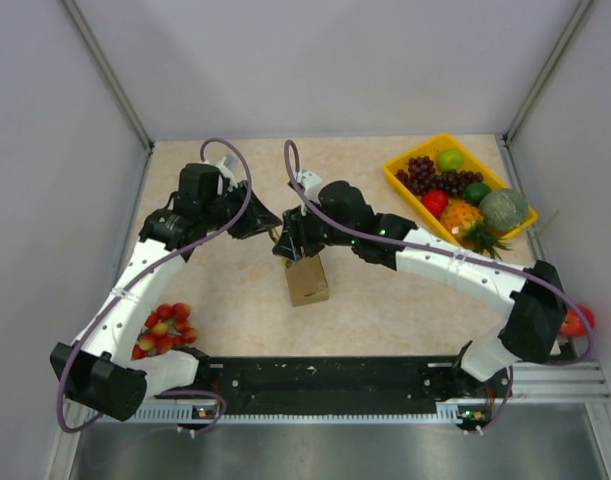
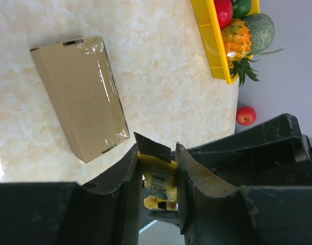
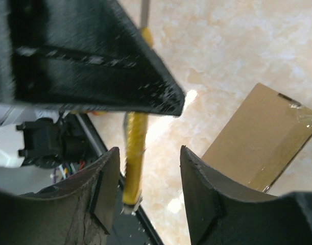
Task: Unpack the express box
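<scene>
The express box [image 1: 307, 281] lies flat at the centre of the top view, just below both grippers, still sealed with clear tape, so the opening step is in hand. The left gripper [image 2: 158, 153] pinches a yellow-handled cutter [image 2: 160, 181]; the right gripper [image 3: 148, 161] stands spread, empty, beside that tool. Next, the blade must reach the taped seam. The box's long axis runs top to bottom, tilted slightly.

Brown cardboard box [image 2: 80, 97] w/ clear shiny tape, beige marbled tabletop [image 2: 161, 76], yellow fruit tray [image 1: 410, 190], black hands.
</scene>
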